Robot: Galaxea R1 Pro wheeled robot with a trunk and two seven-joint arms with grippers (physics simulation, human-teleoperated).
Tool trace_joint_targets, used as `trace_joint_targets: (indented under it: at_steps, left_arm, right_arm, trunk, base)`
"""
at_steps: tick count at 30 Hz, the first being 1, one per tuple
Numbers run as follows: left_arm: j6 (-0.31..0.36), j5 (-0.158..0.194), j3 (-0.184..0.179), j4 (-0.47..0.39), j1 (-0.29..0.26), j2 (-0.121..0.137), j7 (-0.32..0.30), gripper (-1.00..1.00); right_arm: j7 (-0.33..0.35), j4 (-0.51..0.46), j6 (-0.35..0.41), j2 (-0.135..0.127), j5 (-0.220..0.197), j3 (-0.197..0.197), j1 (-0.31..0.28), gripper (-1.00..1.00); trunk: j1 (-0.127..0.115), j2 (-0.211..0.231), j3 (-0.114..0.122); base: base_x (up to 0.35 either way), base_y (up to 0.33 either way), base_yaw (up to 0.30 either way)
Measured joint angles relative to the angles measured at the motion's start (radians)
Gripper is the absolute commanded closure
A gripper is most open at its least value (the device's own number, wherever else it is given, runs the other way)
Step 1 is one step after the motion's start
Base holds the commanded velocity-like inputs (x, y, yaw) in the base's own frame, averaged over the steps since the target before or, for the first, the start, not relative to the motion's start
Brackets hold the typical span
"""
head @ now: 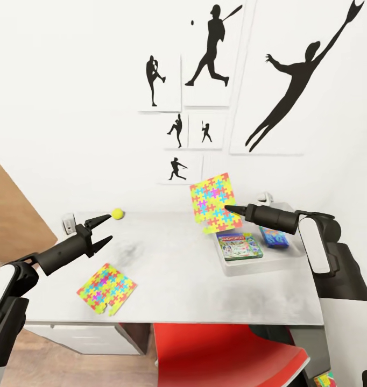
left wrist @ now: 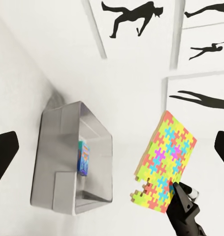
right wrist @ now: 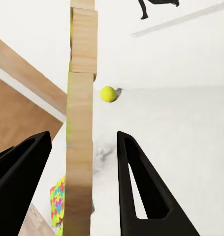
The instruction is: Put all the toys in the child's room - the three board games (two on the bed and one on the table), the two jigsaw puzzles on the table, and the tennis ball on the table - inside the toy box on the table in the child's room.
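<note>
We've got one jigsaw puzzle [head: 212, 201] pinched upright in our right hand [head: 228, 208], just above the toy box's [head: 242, 266] far-left corner, probably tilted like that so it slides in. Two board games already lie inside. Left hand [head: 104, 228] hovers spread over the worktop [head: 178, 269]; the other puzzle [head: 106, 288] sits near-left, the tennis ball [head: 117, 214] far-left.

Between the spread left fingers [left wrist: 3, 152] lie the grey toy box [left wrist: 62, 147], a blue game [left wrist: 83, 157] inside, and the right gripper [left wrist: 176, 189] pinching a puzzle [left wrist: 166, 160]
</note>
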Motion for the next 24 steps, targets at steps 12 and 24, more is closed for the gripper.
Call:
trace_joint_targets:
  at_steps: [12, 24]
  left_arm:
    - [0.001, 0.001, 0.001, -0.003, 0.000, 0.000, 0.000, -1.00]
    - [0.001, 0.000, 0.001, -0.008, 0.000, 0.001, 0.000, -1.00]
  right_arm:
    - [0.000, -0.001, 0.000, 0.000, 0.001, 0.002, 0.000, 1.00]
    - [0.001, 0.000, 0.000, -0.015, -0.003, -0.008, -0.012, 1.00]
  trunk:
    - [0.000, 0.000, 0.000]
    - [0.000, 0.000, 0.000]
  base:
    - [0.042, 0.059, 0.000]
    - [0.057, 0.003, 0.000]
